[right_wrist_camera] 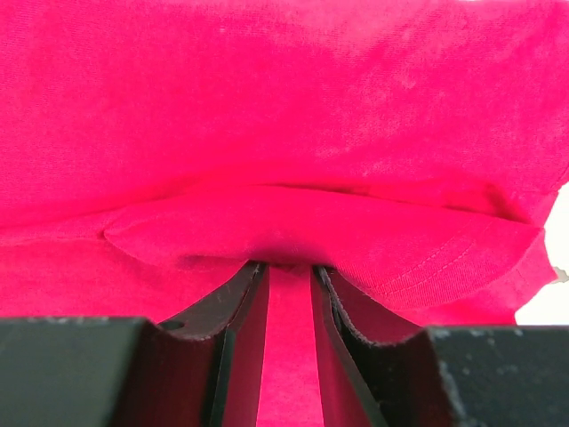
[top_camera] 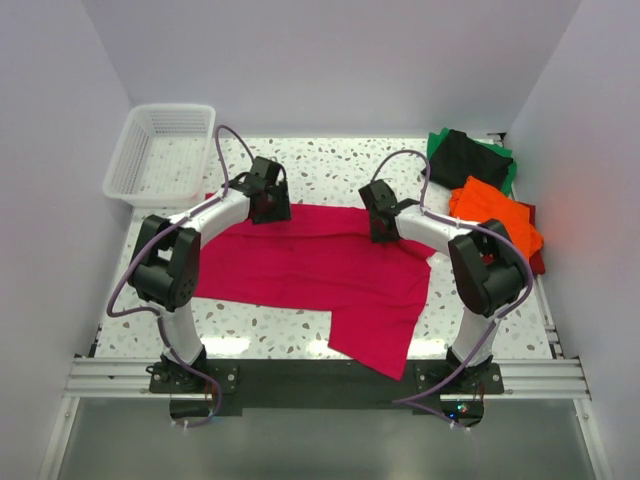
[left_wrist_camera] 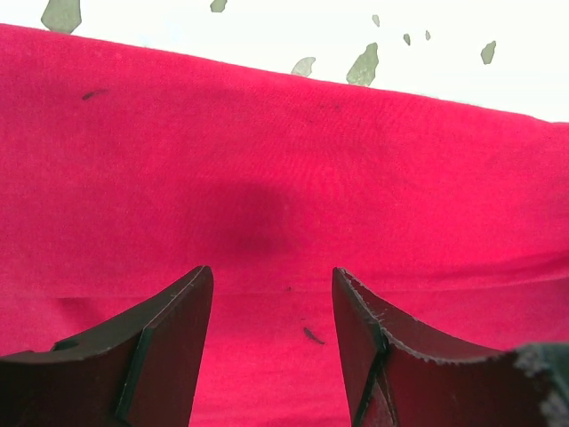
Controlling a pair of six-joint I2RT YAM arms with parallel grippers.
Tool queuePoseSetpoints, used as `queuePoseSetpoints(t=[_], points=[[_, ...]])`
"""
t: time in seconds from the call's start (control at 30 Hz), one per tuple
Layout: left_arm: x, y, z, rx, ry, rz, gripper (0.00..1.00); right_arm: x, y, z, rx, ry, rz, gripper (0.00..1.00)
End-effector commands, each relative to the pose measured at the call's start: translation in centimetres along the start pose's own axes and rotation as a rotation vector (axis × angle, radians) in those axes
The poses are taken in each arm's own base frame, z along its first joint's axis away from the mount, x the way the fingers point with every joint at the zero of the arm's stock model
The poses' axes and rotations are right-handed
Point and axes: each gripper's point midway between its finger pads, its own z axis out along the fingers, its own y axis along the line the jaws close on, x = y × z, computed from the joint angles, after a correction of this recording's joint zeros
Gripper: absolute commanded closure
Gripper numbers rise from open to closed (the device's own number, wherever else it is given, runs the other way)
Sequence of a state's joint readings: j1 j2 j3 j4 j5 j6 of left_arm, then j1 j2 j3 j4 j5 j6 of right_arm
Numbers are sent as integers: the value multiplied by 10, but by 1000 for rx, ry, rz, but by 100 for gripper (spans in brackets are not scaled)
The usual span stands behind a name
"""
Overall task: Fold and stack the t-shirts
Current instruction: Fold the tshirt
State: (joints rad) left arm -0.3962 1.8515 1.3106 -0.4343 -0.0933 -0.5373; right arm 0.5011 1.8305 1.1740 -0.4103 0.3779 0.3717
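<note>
1. The pink t-shirt (top_camera: 300, 265) is lying flat on the tabletop (top_camera: 262, 326), stretching left to right.
2. The left gripper (top_camera: 269, 208) is hanging open over its far edge.
3. The right gripper (top_camera: 384, 232) is slightly open at a fold there.

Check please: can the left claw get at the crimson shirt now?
Likely yes: the left claw hangs open just above the crimson shirt near its far edge, and nothing lies between them.
</note>
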Motion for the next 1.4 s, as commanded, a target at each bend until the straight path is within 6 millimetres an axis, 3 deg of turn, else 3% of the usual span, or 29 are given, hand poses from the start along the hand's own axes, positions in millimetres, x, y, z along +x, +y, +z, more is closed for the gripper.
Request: queuePoseSetpoints(t=[0.0,0.33,0.6,0.9,1.03,1.27,1.37], points=[[-4,-3,4,7,-19,16,39,-31,-7,-17,21,-89,19,70],[-7,-3,3,3,-24,22,39,-13,-13,2,50,-16,21,75],[-7,-2,1,0,-28,23,39,-9,-12,3,38,8,20,98],[-7,0,-4,-2,-37,22,39,-10,-14,-9,27,-3,44,100],[-4,1,-5,-2,-36,22,39,-16,-15,-26,-1,-28,75,100],[-2,1,-5,6,-36,14,39,-7,-7,-47,-61,-27,106,100],[-1,1,-5,7,-34,13,39,-1,-8,-46,-57,-9,100,100]])
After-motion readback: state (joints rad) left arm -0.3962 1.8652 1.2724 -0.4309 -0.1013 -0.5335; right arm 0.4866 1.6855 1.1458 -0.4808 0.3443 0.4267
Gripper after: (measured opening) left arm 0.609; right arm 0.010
